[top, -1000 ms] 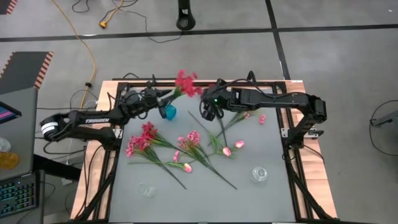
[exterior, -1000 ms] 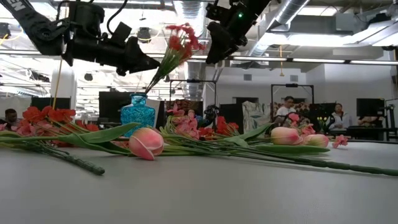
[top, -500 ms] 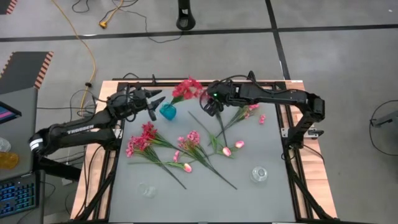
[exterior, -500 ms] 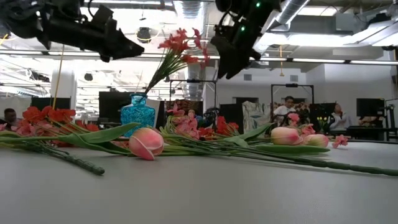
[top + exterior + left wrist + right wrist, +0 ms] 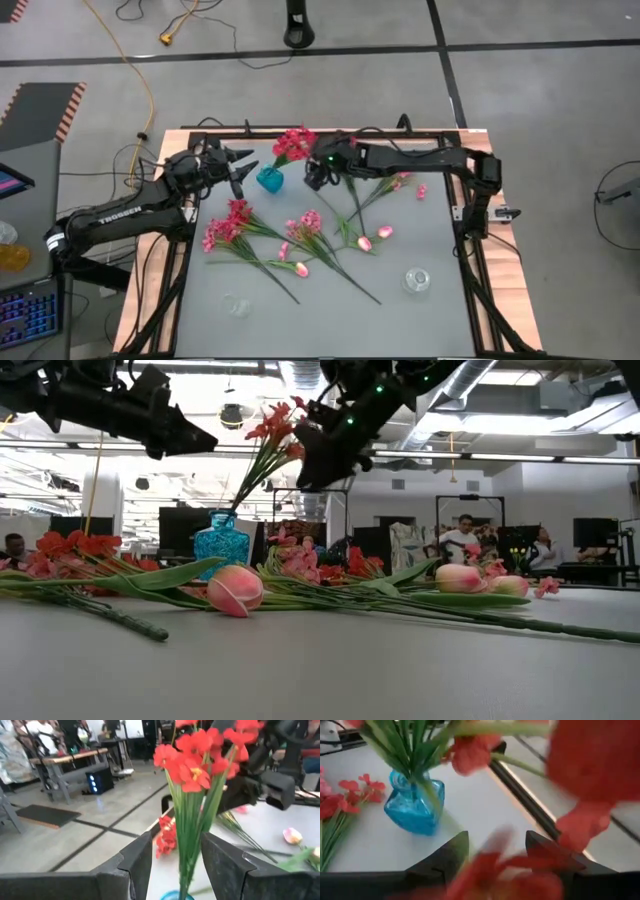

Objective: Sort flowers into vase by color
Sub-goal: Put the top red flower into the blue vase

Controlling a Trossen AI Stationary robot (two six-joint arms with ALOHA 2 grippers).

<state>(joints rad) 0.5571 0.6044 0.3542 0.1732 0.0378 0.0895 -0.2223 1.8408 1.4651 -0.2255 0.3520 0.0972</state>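
A blue glass vase (image 5: 268, 180) stands near the table's far edge. A red sprig (image 5: 293, 143) sticks into it by its stem end and leans toward the right arm. My left gripper (image 5: 243, 170) is open, level, just left of the vase. In the left wrist view the sprig's stems (image 5: 192, 820) show beyond its fingers, apart from them. My right gripper (image 5: 314, 178) is open, right of the vase, close against the red blooms (image 5: 275, 435). Other red (image 5: 228, 225), pink (image 5: 308, 225) and tulip sprigs (image 5: 365, 242) lie flat on the table. My right gripper (image 5: 497, 840) has blurred red blooms (image 5: 490, 865) right in front of its open fingers. Whether a finger touches them, I cannot tell. My left gripper touches nothing.
Two clear glass vases stand near the near edge, one on the right (image 5: 417, 280) and one on the left (image 5: 235, 305). A pink sprig (image 5: 390, 182) lies under the right arm. Loose stems cross the table's middle. People show in the room beyond the table.
My left gripper has let go of the red sprig's stem and drawn back toward the table's left edge. The sprig stays in the blue vase, leaning right. My right gripper has moved left, toward the red blooms, and come lower.
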